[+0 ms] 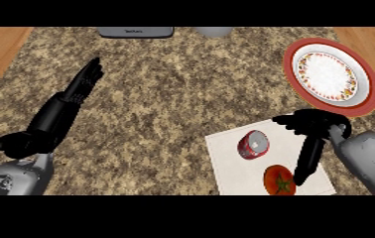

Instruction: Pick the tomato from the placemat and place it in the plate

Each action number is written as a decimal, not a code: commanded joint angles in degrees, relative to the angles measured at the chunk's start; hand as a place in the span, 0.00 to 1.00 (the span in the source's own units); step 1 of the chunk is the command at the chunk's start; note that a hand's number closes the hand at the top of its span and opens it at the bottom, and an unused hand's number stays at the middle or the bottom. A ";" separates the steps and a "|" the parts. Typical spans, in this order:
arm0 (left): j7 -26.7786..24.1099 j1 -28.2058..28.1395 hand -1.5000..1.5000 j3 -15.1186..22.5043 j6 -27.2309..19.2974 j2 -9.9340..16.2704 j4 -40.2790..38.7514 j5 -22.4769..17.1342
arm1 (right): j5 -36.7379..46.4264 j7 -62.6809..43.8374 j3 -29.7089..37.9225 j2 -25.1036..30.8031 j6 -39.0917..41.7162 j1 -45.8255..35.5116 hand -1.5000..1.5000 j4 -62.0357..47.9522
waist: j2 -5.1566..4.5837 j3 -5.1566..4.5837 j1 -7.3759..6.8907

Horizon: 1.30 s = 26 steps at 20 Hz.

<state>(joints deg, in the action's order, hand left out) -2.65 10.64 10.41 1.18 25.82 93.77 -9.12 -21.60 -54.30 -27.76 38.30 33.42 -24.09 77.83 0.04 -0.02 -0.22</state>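
Observation:
A red tomato [278, 180] with a green stem lies on the white placemat [234, 162], near its front edge. My right hand [313, 133] hovers over the placemat's right side, open, with fingers [306, 163] pointing left and the thumb pointing down, ending just right of the tomato. The round plate [331, 76], red-rimmed with a patterned white centre, sits at the far right, beyond my right hand. My left hand [60, 112] rests open at the left, fingers stretched away from me.
A small red can [253, 144] lies on its side on the placemat, just beyond the tomato. A grey appliance [136, 31] and a pale round object [214, 31] stand at the counter's back edge. Wooden strips show at both upper corners.

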 commanded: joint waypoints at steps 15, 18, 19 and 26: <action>-1.33 -0.56 0.50 -4.40 4.00 -2.99 -1.71 2.60 | 4.98 -4.32 -4.47 -5.48 3.42 8.26 0.00 1.76 | -0.01 0.00 0.19; 3.46 0.27 0.50 -2.50 2.08 -4.82 1.36 4.20 | 7.25 -2.61 -5.52 -5.86 3.32 9.26 0.00 0.94 | 0.00 0.03 0.10; 1.18 -0.22 0.50 -3.45 3.03 -4.01 -0.23 4.54 | 9.53 -0.81 -6.57 -6.93 1.55 11.23 0.00 1.69 | -0.02 0.02 0.22; -0.18 -1.30 0.50 -5.70 5.90 -3.14 -0.20 3.52 | 16.02 7.96 -6.54 -7.62 3.53 10.45 1.00 2.04 | -0.04 0.05 -0.17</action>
<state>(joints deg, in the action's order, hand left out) -2.62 10.60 6.17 5.31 21.51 92.51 -4.98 -9.03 -49.99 -32.57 33.43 35.99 -15.09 82.30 0.96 -1.22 -0.04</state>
